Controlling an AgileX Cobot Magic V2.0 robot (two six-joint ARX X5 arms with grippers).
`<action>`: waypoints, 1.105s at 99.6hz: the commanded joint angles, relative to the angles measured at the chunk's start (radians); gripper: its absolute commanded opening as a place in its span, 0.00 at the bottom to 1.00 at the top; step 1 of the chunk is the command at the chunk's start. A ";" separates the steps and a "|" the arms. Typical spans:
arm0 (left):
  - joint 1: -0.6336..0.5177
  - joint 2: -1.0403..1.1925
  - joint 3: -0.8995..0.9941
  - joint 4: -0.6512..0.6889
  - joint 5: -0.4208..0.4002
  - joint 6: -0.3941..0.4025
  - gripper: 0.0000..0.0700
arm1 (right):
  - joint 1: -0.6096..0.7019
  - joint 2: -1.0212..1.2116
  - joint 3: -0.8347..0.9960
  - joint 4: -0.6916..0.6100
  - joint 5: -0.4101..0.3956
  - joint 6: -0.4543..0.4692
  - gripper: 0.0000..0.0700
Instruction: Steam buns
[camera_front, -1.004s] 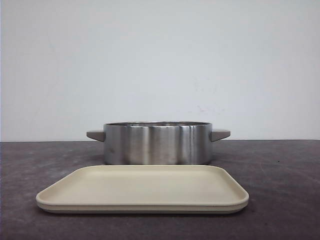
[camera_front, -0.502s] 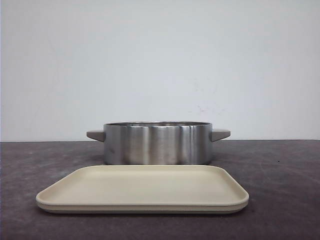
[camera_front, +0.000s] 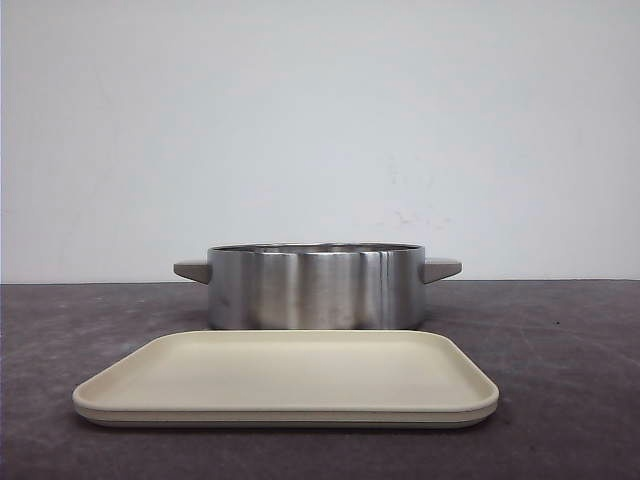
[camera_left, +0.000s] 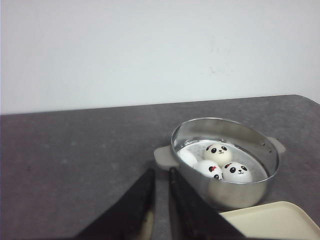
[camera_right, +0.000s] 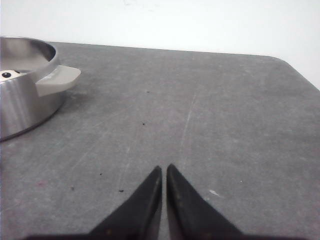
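Four white buns lie inside the steel pot (camera_left: 240, 192) in the left wrist view. Three show black panda faces: one at the back (camera_left: 218, 153), one at the right (camera_left: 238, 171), one at the front (camera_left: 210, 169). The fourth (camera_left: 187, 157) shows only plain white by the pot's wall. A sliver of one bun (camera_right: 7, 75) shows in the right wrist view. My left gripper (camera_left: 161, 172) is shut and empty high above the table, well short of the pot. My right gripper (camera_right: 164, 169) is shut and empty over bare table, away from the pot (camera_right: 20, 105).
In the front view the steel pot (camera_front: 315, 290) with beige side handles stands mid-table, its inside hidden. An empty beige rectangular tray (camera_front: 285, 375) lies just in front of it, and its corner shows in the left wrist view (camera_left: 270, 222). A white wall stands behind the dark grey table.
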 joint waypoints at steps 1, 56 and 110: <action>0.030 -0.025 -0.092 0.097 0.028 -0.040 0.00 | 0.001 -0.001 -0.002 0.011 0.002 0.011 0.01; 0.258 -0.217 -0.487 0.266 0.093 -0.015 0.00 | 0.001 -0.001 -0.002 0.011 0.003 0.011 0.01; 0.276 -0.236 -0.610 0.284 0.089 0.028 0.00 | 0.001 -0.001 -0.002 0.011 0.003 0.011 0.01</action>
